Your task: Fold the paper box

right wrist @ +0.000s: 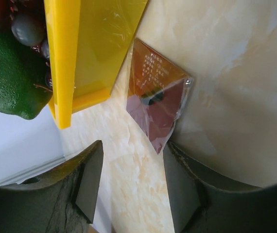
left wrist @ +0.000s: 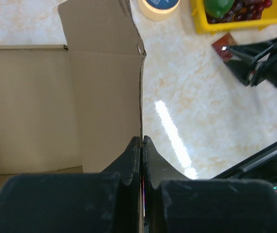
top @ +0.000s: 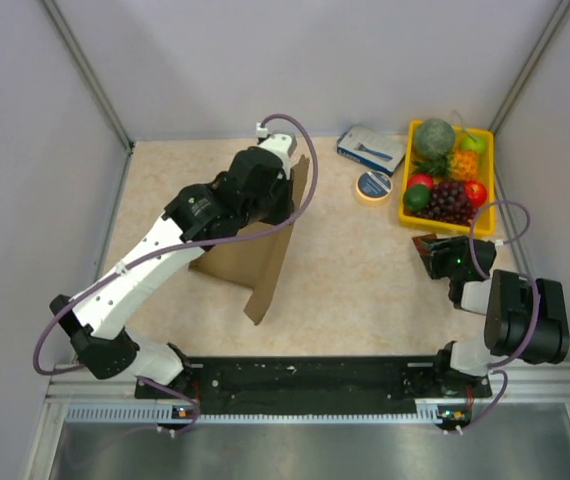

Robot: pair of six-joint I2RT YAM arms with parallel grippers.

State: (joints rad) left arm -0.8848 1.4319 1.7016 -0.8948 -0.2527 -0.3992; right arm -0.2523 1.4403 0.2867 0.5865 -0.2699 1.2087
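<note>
The paper box (top: 265, 255) is a plain brown cardboard blank, partly raised, standing left of the table's middle with one panel upright on edge. My left gripper (top: 283, 192) is shut on the top edge of that upright panel. In the left wrist view the thin cardboard edge (left wrist: 141, 97) runs straight into the pinched fingertips (left wrist: 142, 143), with the box's inner panels (left wrist: 31, 107) to the left. My right gripper (top: 435, 252) is open and empty, low over the table near a small red packet (right wrist: 155, 94).
A yellow fruit tray (top: 409, 215) with several fruits stands at the back right; its wall (right wrist: 63, 58) is close to my right gripper. A tape roll (top: 373, 185) and a blue-and-white carton (top: 370, 148) lie to the right of the box. Grey walls enclose the table.
</note>
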